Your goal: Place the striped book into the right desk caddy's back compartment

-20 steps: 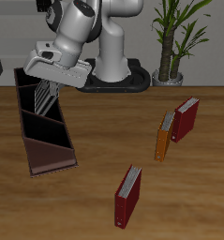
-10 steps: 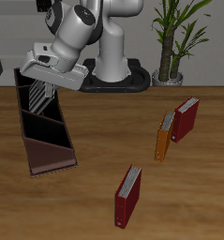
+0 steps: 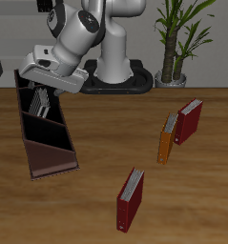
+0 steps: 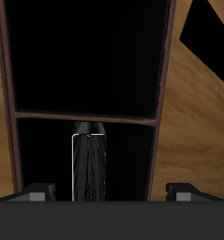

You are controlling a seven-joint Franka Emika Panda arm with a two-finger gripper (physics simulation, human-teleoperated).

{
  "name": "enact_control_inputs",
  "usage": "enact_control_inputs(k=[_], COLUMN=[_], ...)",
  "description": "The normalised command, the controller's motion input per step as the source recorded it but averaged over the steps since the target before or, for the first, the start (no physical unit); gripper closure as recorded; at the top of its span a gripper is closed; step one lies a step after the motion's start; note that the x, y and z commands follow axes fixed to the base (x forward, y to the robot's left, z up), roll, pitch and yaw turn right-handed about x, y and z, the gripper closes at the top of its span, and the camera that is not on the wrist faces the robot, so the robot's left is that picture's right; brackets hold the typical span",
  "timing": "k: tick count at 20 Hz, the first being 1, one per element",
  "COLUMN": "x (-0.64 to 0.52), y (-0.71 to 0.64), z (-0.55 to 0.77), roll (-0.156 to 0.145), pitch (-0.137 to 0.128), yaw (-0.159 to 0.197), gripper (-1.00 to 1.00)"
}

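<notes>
The striped book [image 3: 41, 103] stands on edge inside the right desk caddy [image 3: 51, 162], a long maroon tray with a black inside. In the wrist view the book [image 4: 88, 167] shows end-on in the back compartment [image 4: 43, 159], just behind the straight cross divider. My gripper [image 3: 44, 89] hovers right over it. In the wrist view my gripper [image 4: 110, 194] has its fingertips [image 4: 34, 193] spread far wider than the book, so it is open and not touching it. The caddy's wall [image 4: 162, 75] runs alongside.
One dark red book [image 3: 131, 198] stands near the table's front edge. Another dark red book [image 3: 189, 121] and an orange book [image 3: 167, 138] stand across the table. A potted plant [image 3: 177, 43] and the robot's base [image 3: 120, 81] are at the back.
My gripper has shifted over the caddy's back end and come down a little. The striped book now sits lower, inside the end section.
</notes>
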Motion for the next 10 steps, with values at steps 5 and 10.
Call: enact_control_inputs(k=[5,10], x=[-0.02,-0.03], y=[0.02,0.12], z=[0.08,0.14], roll=[-0.003,0.022], pitch=[-0.011,-0.015], yaw=[0.009,0.005], gripper=[-1.0,-1.0])
